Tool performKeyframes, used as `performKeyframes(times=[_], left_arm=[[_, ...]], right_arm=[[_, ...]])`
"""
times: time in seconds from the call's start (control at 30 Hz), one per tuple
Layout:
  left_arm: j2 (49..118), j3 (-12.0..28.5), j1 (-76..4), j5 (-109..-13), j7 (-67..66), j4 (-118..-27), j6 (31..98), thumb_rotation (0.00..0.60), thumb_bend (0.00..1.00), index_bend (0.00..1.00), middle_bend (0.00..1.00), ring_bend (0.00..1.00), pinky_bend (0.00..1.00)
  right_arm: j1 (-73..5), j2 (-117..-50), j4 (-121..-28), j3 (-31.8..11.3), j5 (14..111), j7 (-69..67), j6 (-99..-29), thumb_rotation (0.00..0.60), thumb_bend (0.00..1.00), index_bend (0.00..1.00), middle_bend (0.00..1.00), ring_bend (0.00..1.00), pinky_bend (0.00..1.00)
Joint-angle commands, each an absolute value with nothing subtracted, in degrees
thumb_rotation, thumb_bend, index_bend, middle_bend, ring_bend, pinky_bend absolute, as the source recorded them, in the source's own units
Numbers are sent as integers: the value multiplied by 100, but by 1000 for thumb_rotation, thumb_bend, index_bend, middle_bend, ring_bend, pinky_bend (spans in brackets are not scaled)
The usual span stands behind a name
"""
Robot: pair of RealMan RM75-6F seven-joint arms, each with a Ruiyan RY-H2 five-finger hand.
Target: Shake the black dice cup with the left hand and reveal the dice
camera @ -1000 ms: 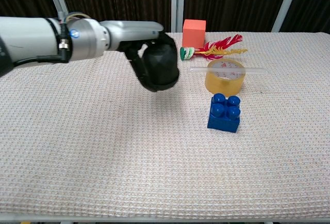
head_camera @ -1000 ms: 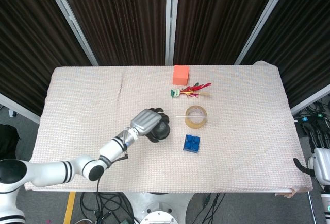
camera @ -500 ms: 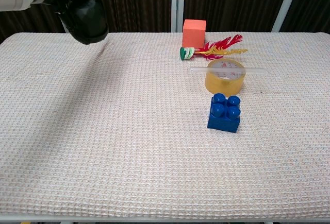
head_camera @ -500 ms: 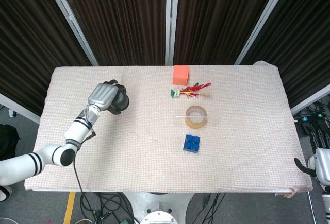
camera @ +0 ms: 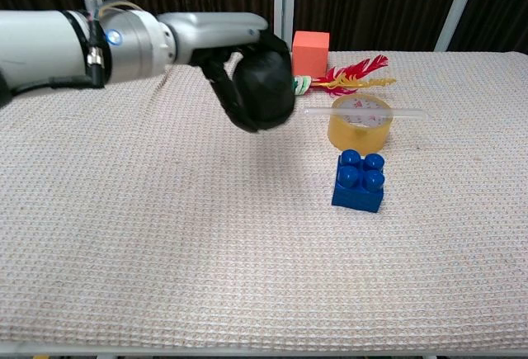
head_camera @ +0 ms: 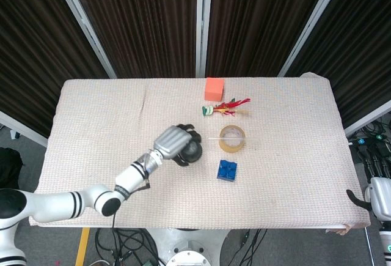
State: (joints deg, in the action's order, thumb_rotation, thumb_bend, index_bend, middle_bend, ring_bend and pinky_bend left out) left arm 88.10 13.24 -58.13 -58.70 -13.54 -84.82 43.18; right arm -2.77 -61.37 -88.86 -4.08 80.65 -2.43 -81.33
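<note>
Overhead first: left hand (head_camera: 173, 142) is wrapped round the black dice cup (head_camera: 192, 151), fingers clamped on it, approx. mid-table, just left of the tape roll (head_camera: 232, 139) and up-left of the blue brick (head_camera: 226, 170). Right hand: only a dark bit shows at the frame's right edge, can't tell its state. Orange block (head_camera: 213, 88) and feathered shuttlecock (head_camera: 225, 108) sit further back, well apart from the cup.

Chest cam: left hand (camera: 239, 70) holds the cup (camera: 266, 87) clear of the cloth-covered table (camera: 165, 235), cup tilted. Judging by that, shake is mid-way; no dice visible, so set-down and reveal are left. Tape roll (camera: 359, 122), with a clear stick (camera: 367, 112) across it, and brick (camera: 359, 181) crowd the right side — a wide swing could clip them.
</note>
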Motion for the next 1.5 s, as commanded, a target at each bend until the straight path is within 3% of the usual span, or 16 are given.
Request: performKeyframes(times=[0.03,0.17,0.4,0.57,0.83,0.97,1.23,1.37,1.5], left_arm=[[8224,1268,-5566,-5123,-1383,-7749,4358,600,227,413,454,163,237],[8052,1247,-5525,-5232,-1207,-8209,4193,600,226,414,453,163,236],[8378,1079,-5752,-6125,-1029,-9675,3855,600,227,409,453,164,237],[8446,1266,-5861,-5791,-1146,-9172,4079,600,226,408,453,163,238],[8315,1304,-5860,-4709,-1454,-7283,4196,600,227,411,454,164,237],[8094,1315,-5725,-4891,-1243,-7785,4213,600,228,411,453,164,237],[8138,1010,-5654,-6173,-1019,-9864,4106,600,227,407,454,164,244],[8226,1143,-5713,-6071,-1060,-9617,4268,600,227,406,454,172,249],[8312,1265,-5774,-5293,-1308,-8258,4409,600,228,407,454,172,248]], right_arm=[[-292,-6165,-8875,-399,8074,-218,-8111,600,134,0,0,0,0],[-321,-6197,-8897,-391,8062,-125,-8057,600,134,0,0,0,0],[-321,-6207,-8983,-355,8120,24,-8080,600,134,0,0,0,0],[-315,-6188,-8993,-374,8092,17,-8093,600,134,0,0,0,0],[-329,-6170,-9019,-395,8098,6,-8104,600,134,0,0,0,0],[-333,-6184,-9031,-395,8097,38,-8104,600,134,0,0,0,0],[-338,-6174,-9128,-342,8220,139,-8136,600,135,0,0,0,0],[-330,-6143,-9167,-354,8226,167,-8178,600,135,0,0,0,0],[-325,-6135,-9153,-365,8182,134,-8167,600,135,0,0,0,0]])
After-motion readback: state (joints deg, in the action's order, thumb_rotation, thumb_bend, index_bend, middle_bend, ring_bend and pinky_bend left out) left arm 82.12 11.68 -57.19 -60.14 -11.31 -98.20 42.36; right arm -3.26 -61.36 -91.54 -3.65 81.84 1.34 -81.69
